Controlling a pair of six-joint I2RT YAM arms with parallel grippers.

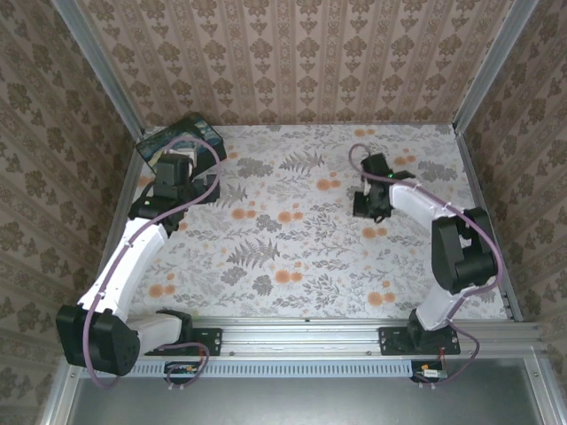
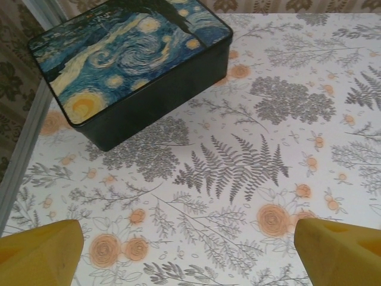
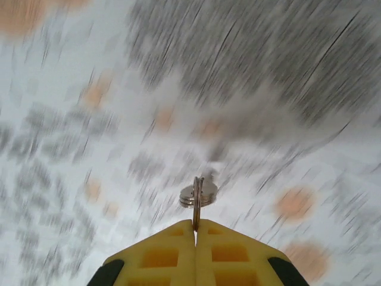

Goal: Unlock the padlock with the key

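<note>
Key (image 3: 195, 199), apparently seen edge-on, is pinched by the right gripper (image 3: 195, 230); left gripper (image 2: 189, 250) spread wide.

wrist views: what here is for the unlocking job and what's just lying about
For the job: key with ring, pinched in the shut right claw; open left claw.
Lying about: painted box, resting on the floral table.
</note>
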